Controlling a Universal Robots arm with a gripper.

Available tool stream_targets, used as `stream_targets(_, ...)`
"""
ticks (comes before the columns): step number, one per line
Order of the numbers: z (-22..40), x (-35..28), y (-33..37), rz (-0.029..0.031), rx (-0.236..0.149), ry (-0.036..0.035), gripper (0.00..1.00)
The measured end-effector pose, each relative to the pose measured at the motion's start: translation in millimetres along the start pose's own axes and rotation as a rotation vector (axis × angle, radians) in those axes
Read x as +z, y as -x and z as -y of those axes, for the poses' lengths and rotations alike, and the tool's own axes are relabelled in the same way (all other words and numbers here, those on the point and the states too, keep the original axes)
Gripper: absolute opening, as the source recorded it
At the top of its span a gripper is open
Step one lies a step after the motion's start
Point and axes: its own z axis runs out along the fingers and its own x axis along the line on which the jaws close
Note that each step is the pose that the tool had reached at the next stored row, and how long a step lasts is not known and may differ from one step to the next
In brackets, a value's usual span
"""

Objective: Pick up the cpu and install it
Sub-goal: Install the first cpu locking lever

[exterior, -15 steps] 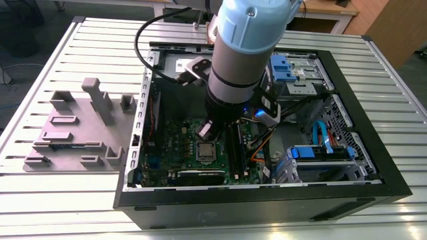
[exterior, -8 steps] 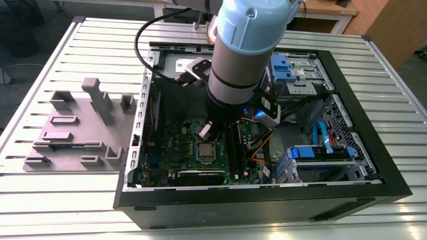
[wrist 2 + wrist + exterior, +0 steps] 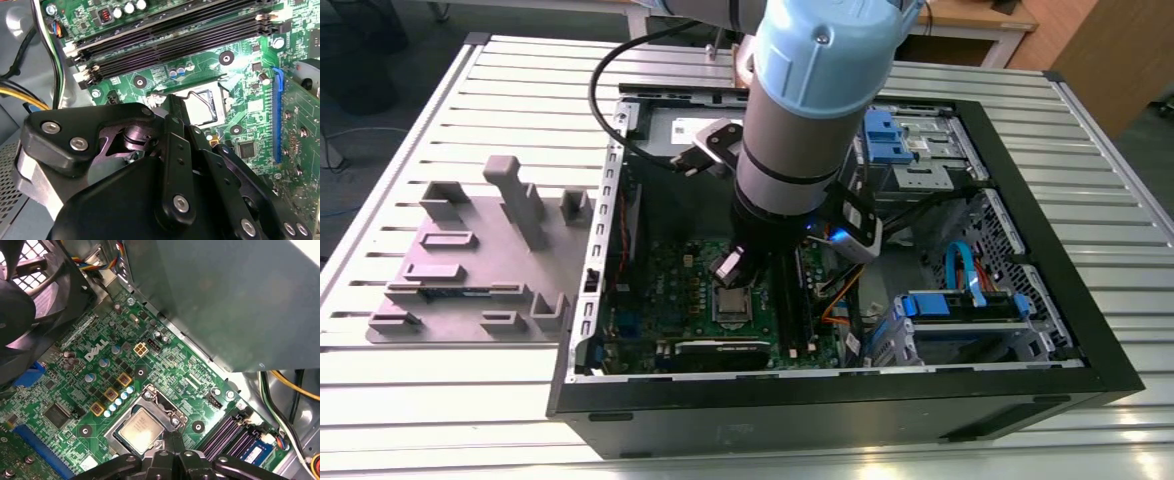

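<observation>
While your gripper (image 3: 732,268) hangs low inside the open computer case (image 3: 1067,330), directly over the socket (image 3: 734,305) on the motherboard (image 3: 670,280), the cpu (image 3: 141,429) already lies flat within the socket's metal frame — in the first wrist view its pale top sits square between the frame edges, just beyond the fingertips (image 3: 170,447). Those fingers appear drawn together with nothing between them, though the tips are partly hidden by the gripper body in both wrist views, so treat that as a reading, not a certainty. The main risk, as you stand now, is pressure: if the arm drops any further with the chip not fully seated, the fingertips could push one corner down and tilt it against the contacts beneath, and you cannot tell from these pictures whether it is level all the way round. A sideways drift is the second worry — the retention lever (image 3: 200,102) and the open frame stand right beside the fingers and could be snagged or bent. Watch too the memory slots (image 3: 175,40), the row of capacitors (image 3: 117,400) and the loose cables (image 3: 30,95) near the case wall; each is near enough to the bulky gripper body to be brushed on a tilted retreat. The fixture plate (image 3: 480,260) on the counter (image 3: 454,400) is well apart and poses no hazard.
</observation>
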Motion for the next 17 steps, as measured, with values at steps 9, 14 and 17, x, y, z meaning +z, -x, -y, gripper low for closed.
stream_targets(9,1.6,1.6,-0.2,0.0021,0.023,-0.0005,0.11)
stream_targets(14,3.5,4.4,-1.8,0.0027,0.033,-0.0009,0.11)
stream_targets(17,4.2,5.8,-2.4,0.0034,0.038,-0.0010,0.11)
